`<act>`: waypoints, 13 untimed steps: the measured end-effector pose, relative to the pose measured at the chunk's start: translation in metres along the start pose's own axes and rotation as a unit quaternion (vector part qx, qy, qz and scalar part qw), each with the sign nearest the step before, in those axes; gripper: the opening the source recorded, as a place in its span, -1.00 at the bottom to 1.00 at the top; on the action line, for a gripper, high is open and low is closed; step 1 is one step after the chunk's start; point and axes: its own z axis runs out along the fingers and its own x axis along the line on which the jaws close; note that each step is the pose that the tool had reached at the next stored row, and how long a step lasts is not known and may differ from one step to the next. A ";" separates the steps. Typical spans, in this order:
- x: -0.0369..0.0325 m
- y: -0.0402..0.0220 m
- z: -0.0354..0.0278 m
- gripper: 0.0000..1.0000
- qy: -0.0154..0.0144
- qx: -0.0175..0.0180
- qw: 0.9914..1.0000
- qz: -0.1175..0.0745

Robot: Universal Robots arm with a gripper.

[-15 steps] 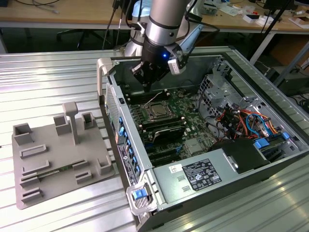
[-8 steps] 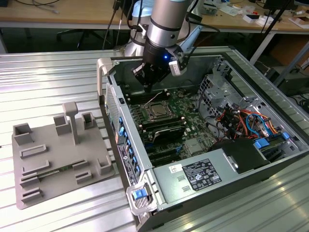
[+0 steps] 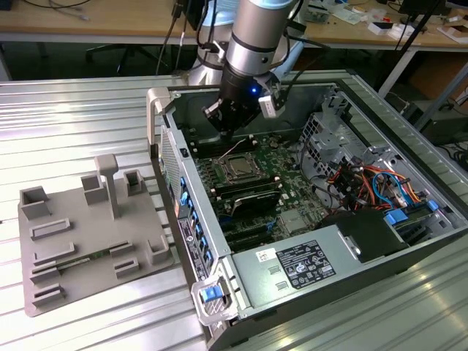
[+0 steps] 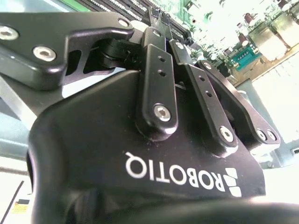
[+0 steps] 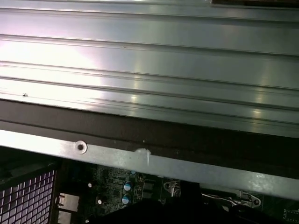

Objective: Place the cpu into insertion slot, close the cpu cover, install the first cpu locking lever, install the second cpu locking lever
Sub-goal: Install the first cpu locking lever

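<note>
Ribbed metal tabletop (image 3: pixel 88 117) under bright glare, wooden workbench (image 3: pixel 110 18) behind, cluttered with cables.

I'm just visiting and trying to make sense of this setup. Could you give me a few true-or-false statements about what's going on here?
1. The gripper hangs inside the open computer case. True.
2. The insertion slot sits on the green motherboard. True.
3. The gripper is over the grey fixture tray. False: it is above the motherboard, near the insertion slot.
4. The case stands on a wooden floor. False: it rests on a ribbed metal table.
</note>
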 end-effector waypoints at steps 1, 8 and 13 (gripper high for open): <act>-0.0001 -0.0019 0.0008 -0.79 0.000 0.000 1.000 0.000; -0.0032 -0.0113 0.0050 -0.79 0.000 0.000 1.000 0.000; -0.0055 -0.0097 0.0114 -0.79 0.000 0.000 1.000 0.000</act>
